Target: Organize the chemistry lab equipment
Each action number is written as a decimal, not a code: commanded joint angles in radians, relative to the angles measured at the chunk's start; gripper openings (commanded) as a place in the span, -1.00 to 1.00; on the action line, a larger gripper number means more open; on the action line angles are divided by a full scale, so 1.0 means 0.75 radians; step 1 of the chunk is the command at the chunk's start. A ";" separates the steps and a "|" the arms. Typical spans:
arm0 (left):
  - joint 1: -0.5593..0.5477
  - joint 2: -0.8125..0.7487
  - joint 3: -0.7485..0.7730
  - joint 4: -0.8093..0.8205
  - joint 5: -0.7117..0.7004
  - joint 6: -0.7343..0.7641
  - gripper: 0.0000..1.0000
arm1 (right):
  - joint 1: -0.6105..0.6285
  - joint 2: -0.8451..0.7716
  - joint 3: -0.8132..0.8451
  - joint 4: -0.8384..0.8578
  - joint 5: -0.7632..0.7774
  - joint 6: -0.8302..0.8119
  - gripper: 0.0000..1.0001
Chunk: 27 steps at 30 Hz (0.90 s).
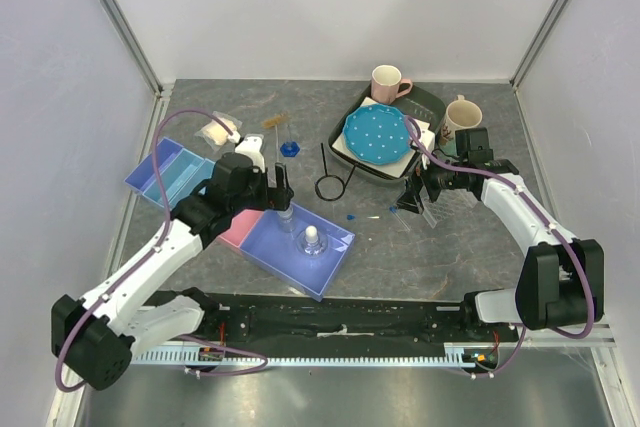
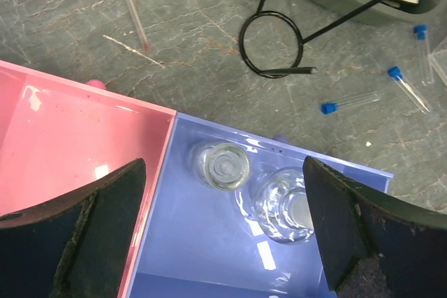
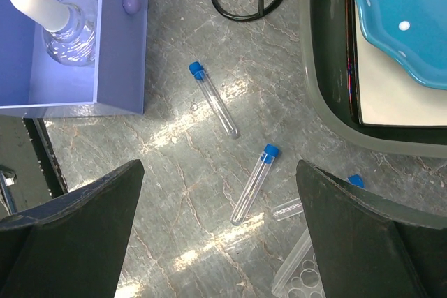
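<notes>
My left gripper (image 2: 223, 242) is open above the purple bin (image 2: 209, 263), which holds two clear little bottles (image 2: 222, 165) (image 2: 286, 204). Beyond the bin lie the black wire ring (image 2: 272, 50), blue-capped tubes (image 2: 349, 101) and thin sticks (image 2: 129, 1). My right gripper (image 3: 220, 242) is open and empty, hovering over a blue-capped tube (image 3: 251, 183) on the table. Another tube (image 3: 213, 99) lies nearer the bin, and the clear tube rack (image 3: 304, 277) sits by the right finger. The blue hexagonal piece (image 1: 289, 148) and the bag of white wads (image 1: 217, 131) lie at the back left.
A pink bin (image 2: 63, 137) adjoins the purple one, and a blue bin (image 1: 165, 172) lies further left. A dark tray (image 3: 328, 102) with the blue dotted plate (image 1: 377, 135) stands at the back right, with two mugs (image 1: 388, 82) (image 1: 460, 115) beside it.
</notes>
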 commanded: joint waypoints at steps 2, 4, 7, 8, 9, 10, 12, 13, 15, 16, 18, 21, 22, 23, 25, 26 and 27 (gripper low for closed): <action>0.161 0.129 0.110 0.096 0.120 0.056 0.99 | -0.008 -0.034 0.024 0.007 0.016 -0.045 0.96; 0.237 0.229 0.146 0.106 0.259 0.044 0.99 | -0.010 -0.032 0.028 0.001 0.022 -0.047 0.96; 0.342 0.369 0.226 0.121 0.337 0.052 0.99 | -0.014 -0.028 0.028 -0.001 0.030 -0.051 0.96; 0.362 0.399 0.267 0.123 0.340 0.060 0.99 | -0.018 -0.023 0.028 0.001 0.032 -0.053 0.96; 0.369 0.472 0.290 0.125 0.342 0.073 0.98 | -0.020 -0.025 0.026 -0.003 0.038 -0.055 0.96; 0.377 0.506 0.330 0.123 0.350 0.081 0.97 | -0.023 -0.021 0.028 -0.003 0.038 -0.057 0.96; 0.385 0.575 0.375 0.104 0.346 0.101 0.93 | -0.031 -0.015 0.028 -0.007 0.044 -0.063 0.96; 0.387 0.642 0.422 0.096 0.328 0.108 0.90 | -0.035 -0.013 0.030 -0.009 0.046 -0.065 0.96; 0.387 0.698 0.467 0.082 0.307 0.134 0.87 | -0.037 -0.005 0.032 -0.017 0.050 -0.073 0.96; 0.387 0.757 0.510 0.065 0.277 0.146 0.82 | -0.041 -0.003 0.034 -0.017 0.050 -0.076 0.96; 0.389 0.810 0.549 0.051 0.242 0.183 0.76 | -0.043 0.005 0.036 -0.023 0.052 -0.080 0.96; 0.387 0.913 0.623 0.008 0.188 0.230 0.60 | -0.043 0.015 0.039 -0.030 0.059 -0.086 0.96; 0.387 0.931 0.652 -0.008 0.172 0.236 0.53 | -0.043 0.017 0.041 -0.032 0.059 -0.088 0.96; 0.385 0.970 0.666 -0.012 0.170 0.243 0.50 | -0.045 0.022 0.041 -0.032 0.059 -0.088 0.96; 0.385 0.991 0.695 -0.021 0.174 0.247 0.45 | -0.045 0.030 0.039 -0.034 0.059 -0.090 0.96; 0.385 0.993 0.703 -0.021 0.180 0.247 0.45 | -0.045 0.030 0.043 -0.034 0.057 -0.090 0.97; 0.385 0.989 0.709 -0.012 0.188 0.245 0.45 | -0.045 0.036 0.043 -0.040 0.057 -0.092 0.96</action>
